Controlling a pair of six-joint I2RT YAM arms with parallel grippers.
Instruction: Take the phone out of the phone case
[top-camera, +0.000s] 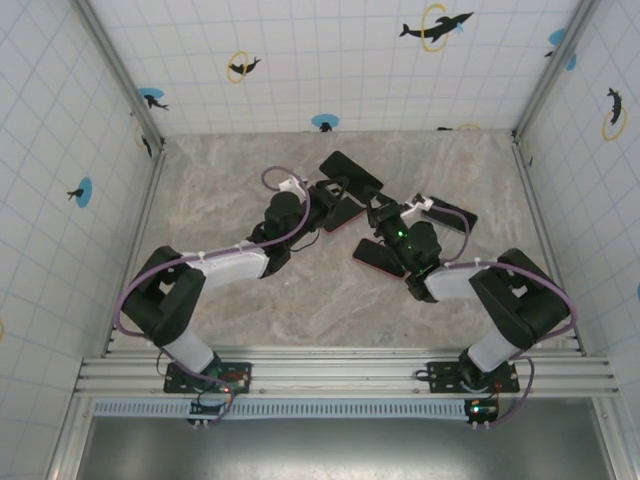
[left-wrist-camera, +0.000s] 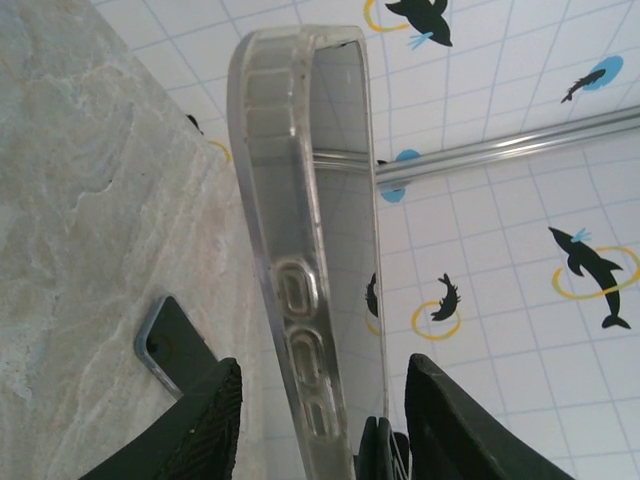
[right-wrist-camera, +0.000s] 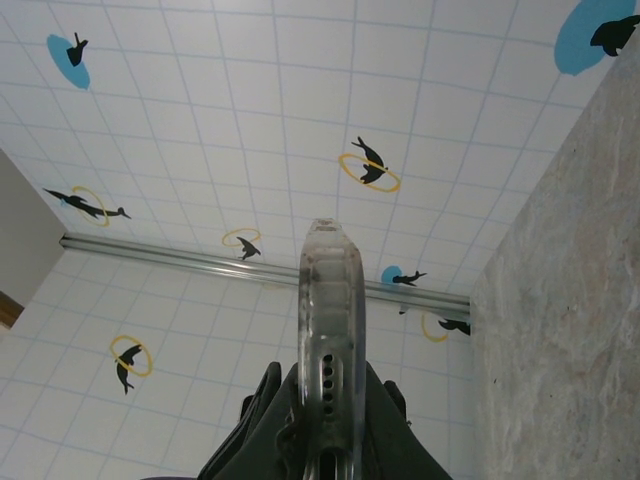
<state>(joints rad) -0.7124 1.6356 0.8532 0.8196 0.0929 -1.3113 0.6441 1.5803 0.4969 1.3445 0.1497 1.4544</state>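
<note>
Near left: the left arm (top-camera: 215, 265) reaches in toward mid-counter. At its tip the left fingers (left-wrist-camera: 222, 405) stand partly apart, one on each side of the case (left-wrist-camera: 300, 290). A sliver of gap shows on both sides, so there is no clamp.

The case is clear plastic, standing on edge and held clear of the counter (left-wrist-camera: 90, 200). Its long axis runs away from the wrist toward the tiled wall (left-wrist-camera: 500, 200). The inner face shows the tile grid; I can't tell whether that is see-through plastic or a glossy phone face. From above the held piece reads as a dark tilted rectangle between the two wrists, about mid-counter.

A dark slab (left-wrist-camera: 170, 350) with a bright metal rim lies flat on the counter just left of the left finger. A second slab (top-camera: 377, 256), reddish at the edge, lies flat close to the right wrist.

Right side: the right fingers (right-wrist-camera: 262, 420) are closed tight on the near end of the case. It is seen edge-on there, rising straight out from between them.
</note>
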